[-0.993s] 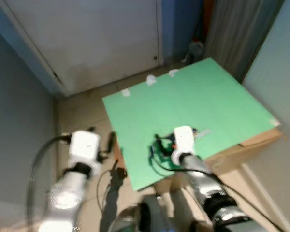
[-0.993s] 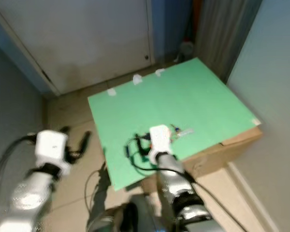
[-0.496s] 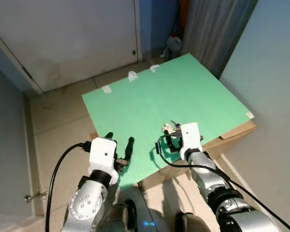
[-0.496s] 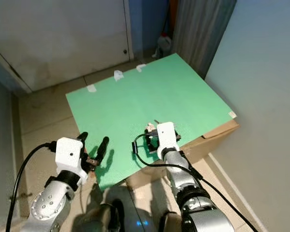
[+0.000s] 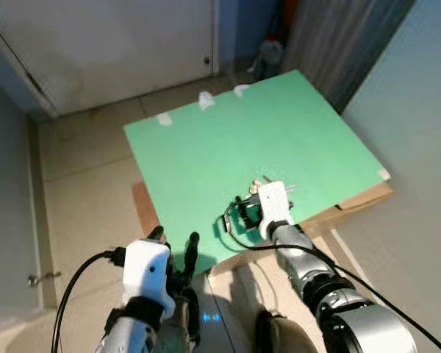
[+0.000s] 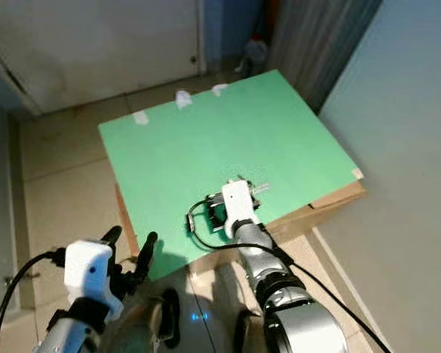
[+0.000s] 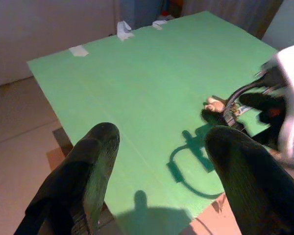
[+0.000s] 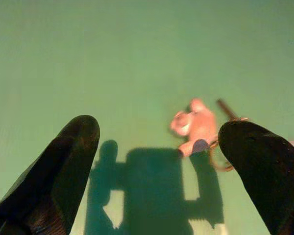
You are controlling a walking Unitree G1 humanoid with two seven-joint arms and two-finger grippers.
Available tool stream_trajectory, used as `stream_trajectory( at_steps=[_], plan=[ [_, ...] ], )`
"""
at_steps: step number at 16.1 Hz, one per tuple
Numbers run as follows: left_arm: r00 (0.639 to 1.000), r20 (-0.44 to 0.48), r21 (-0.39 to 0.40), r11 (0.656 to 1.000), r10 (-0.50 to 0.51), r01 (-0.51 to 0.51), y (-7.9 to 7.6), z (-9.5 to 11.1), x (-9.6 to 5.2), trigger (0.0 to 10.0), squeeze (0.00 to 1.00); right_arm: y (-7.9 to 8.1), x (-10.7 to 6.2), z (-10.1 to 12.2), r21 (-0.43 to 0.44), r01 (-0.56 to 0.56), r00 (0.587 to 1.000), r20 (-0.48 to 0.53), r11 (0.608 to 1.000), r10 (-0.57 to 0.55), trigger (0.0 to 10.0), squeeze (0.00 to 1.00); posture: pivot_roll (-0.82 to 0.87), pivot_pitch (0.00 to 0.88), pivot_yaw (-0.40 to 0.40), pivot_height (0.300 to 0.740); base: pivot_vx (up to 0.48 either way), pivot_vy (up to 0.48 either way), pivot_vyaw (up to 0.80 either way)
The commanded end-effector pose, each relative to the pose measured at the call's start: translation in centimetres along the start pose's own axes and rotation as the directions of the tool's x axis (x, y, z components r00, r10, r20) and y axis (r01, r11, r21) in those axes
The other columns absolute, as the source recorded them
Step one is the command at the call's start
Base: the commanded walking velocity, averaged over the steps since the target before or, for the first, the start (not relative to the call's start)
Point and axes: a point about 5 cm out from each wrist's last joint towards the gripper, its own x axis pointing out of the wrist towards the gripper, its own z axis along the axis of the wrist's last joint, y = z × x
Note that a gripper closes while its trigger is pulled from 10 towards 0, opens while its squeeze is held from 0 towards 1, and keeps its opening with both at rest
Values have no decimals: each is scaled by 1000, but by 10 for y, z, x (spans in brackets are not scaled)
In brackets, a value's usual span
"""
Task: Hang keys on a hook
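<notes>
Green sheeting (image 5: 235, 147) covers a low cardboard box (image 5: 367, 202) on a beige tiled floor (image 5: 81, 169), with a grey door (image 5: 110, 37) at twelve o'clock and a curtain (image 5: 353, 33) at one o'clock. Keys (image 8: 206, 129) (with a small pinkish charm) lie on the green near its six o'clock edge, between the spread fingers of the right gripper (image 8: 161, 161). Left gripper (image 7: 157, 161), jaws apart, hovers at seven o'clock off the sheet.

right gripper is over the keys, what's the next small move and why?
Probably shift the right gripper sideways toward the keys, then lower and close. In the right wrist view its fingers stand open above the green board, and the small pink keychain figure and ring lie off-centre, near one finger.
</notes>
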Motion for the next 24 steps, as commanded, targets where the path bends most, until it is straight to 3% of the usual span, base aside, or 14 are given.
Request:
stream_trajectory(
  at_steps=[1,7,10,12,16,20,22,24],
  plan=[
    [1000,-15,-3,1000,-9,9,-6,2,-9,10000,0,3,0,-4,-10,1,1000,-26,1000,-1,10000,0,241,316,-23,740,0,0,0],
    [999,-38,65,998,17,-14,-2,2,-16,10000,0,-3,5,1,55,75,995,-68,996,-72,10000,0,249,339,-28,740,0,0,0],
    [1000,-30,72,997,8,-6,-2,-3,5,10000,0,3,4,5,17,-16,1000,-6,1000,16,10000,0,159,301,-48,740,107,-274,0],
    [1000,-13,131,991,-11,13,-8,-3,23,10000,0,6,-4,-2,-16,-78,996,37,997,79,10000,0,104,284,-45,740,322,-352,0],
    [999,-25,154,988,-31,35,-8,-8,37,10000,0,13,-16,-21,-9,-118,993,23,993,118,10000,0,68,267,-27,740,298,-373,0],
    [1000,-25,95,995,15,-13,1,-8,42,10000,0,18,-14,-16,3,-132,991,34,991,132,10000,0,76,254,-21,740,383,-183,0],
    [999,-45,133,991,22,-16,7,-12,45,10000,0,14,-13,-13,2,-132,991,40,991,131,10000,0,74,246,-23,740,240,0,0],
    [995,-100,179,984,12,7,15,-24,58,10000,0,8,-16,-14,-3,-140,989,53,990,140,10000,0,53,243,-30,740,0,0,0]
  ],
)
